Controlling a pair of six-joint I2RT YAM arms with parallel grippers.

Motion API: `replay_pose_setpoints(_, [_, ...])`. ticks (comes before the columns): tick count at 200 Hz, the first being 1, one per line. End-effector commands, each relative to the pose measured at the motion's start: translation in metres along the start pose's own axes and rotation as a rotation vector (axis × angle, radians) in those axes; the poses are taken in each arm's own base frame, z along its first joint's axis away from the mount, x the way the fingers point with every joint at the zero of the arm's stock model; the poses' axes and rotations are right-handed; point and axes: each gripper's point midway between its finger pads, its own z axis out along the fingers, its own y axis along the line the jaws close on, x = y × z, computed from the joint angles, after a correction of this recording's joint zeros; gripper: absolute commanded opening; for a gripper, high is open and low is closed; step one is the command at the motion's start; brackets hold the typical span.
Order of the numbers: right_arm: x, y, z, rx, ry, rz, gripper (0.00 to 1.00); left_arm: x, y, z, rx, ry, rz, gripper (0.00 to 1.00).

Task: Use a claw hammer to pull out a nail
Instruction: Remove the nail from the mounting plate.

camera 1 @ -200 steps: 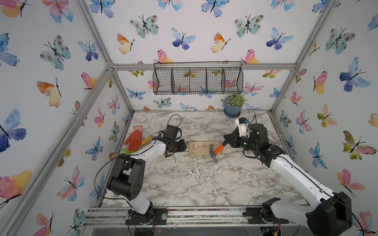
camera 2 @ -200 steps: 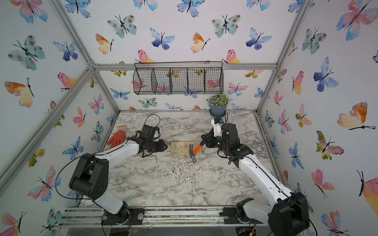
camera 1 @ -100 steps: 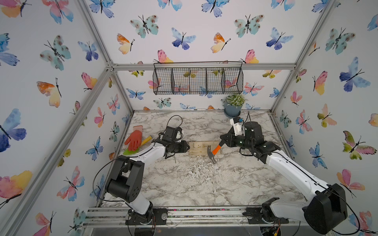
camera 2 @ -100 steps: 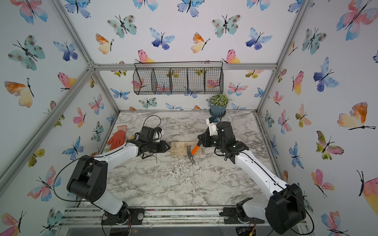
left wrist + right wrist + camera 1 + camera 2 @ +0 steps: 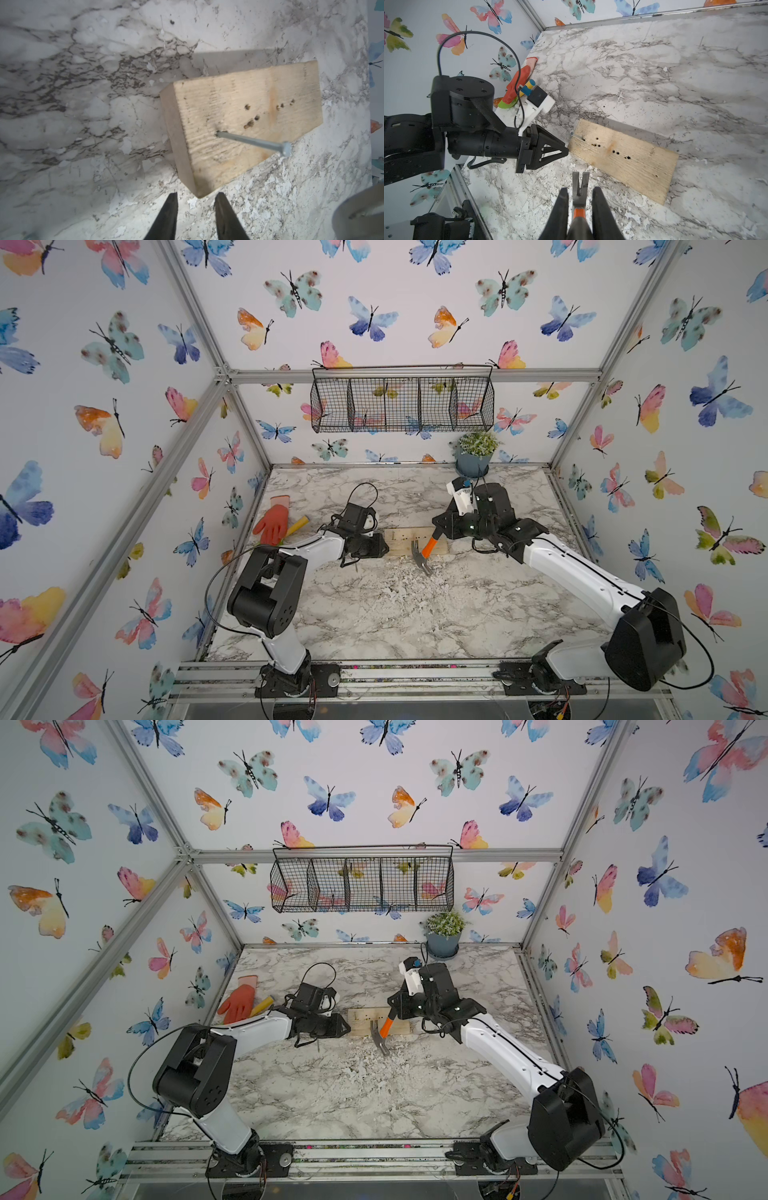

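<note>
Right wrist view: right gripper (image 5: pixel 580 189) pinching claw hammer (image 5: pixel 579 212) on handle just behind orange neck, claw aimed at wood block (image 5: pixel 623 158), just short of it. Nail (image 5: pixel 249 142) stands proud of block, near end facing left gripper (image 5: pixel 196 193); its jaws parted, empty, at block corner. Step, as judged: approach, claw not yet hooked. Next: slide claw slot under nail head, steady block, lever back.

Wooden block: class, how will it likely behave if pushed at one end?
The wooden block lies flat and looks stiff: probably slides, not rolls. Nothing visibly clamps it on the smooth marble table, so prying its nail might lift it.
</note>
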Motion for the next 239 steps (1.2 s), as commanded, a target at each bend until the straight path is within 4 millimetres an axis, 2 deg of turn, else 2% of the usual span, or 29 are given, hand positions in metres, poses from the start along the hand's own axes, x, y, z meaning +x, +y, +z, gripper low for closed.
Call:
replay_pose_setpoints(1, [-0.027, 0.016, -0.002, -0.009, -0.055, -0.067, 0.03, 0.01, 0.011, 0.008, -0.042, 0.032, -0.021, 0.32])
replay_pose_setpoints(24, [-0.027, 0.022, 0.009, 0.003, -0.034, -0.108, 0.03, 0.015, 0.015, 0.011, -0.048, 0.043, -0.031, 0.32])
replay_pose_setpoints(44, [-0.028, 0.022, 0.018, 0.026, -0.016, -0.137, 0.03, 0.013, 0.01, 0.007, -0.028, 0.028, -0.03, 0.31])
replay_pose_setpoints(89, [-0.031, 0.026, 0.026, 0.028, -0.014, -0.157, 0.03, -0.01, -0.003, -0.016, -0.009, -0.055, -0.015, 0.33])
replay_pose_setpoints(116, [-0.03, 0.03, 0.033, 0.027, -0.003, -0.169, 0.03, -0.019, -0.007, -0.017, 0.0, -0.074, -0.009, 0.33])
replay_pose_setpoints(135, [-0.028, 0.031, 0.039, 0.03, 0.011, -0.179, 0.03, -0.021, -0.003, -0.01, -0.018, -0.066, -0.019, 0.33])
replay_pose_setpoints(169, [-0.03, 0.033, 0.048, 0.032, 0.019, -0.192, 0.03, -0.016, 0.007, 0.003, -0.041, -0.042, -0.038, 0.33])
replay_pose_setpoints(202, [-0.035, 0.035, 0.057, 0.029, 0.023, -0.206, 0.03, 0.005, 0.024, 0.013, -0.087, 0.013, -0.061, 0.33])
replay_pose_setpoints(239, [-0.033, 0.034, 0.069, 0.032, 0.048, -0.212, 0.03, 0.012, 0.026, 0.014, -0.084, 0.024, -0.063, 0.33])
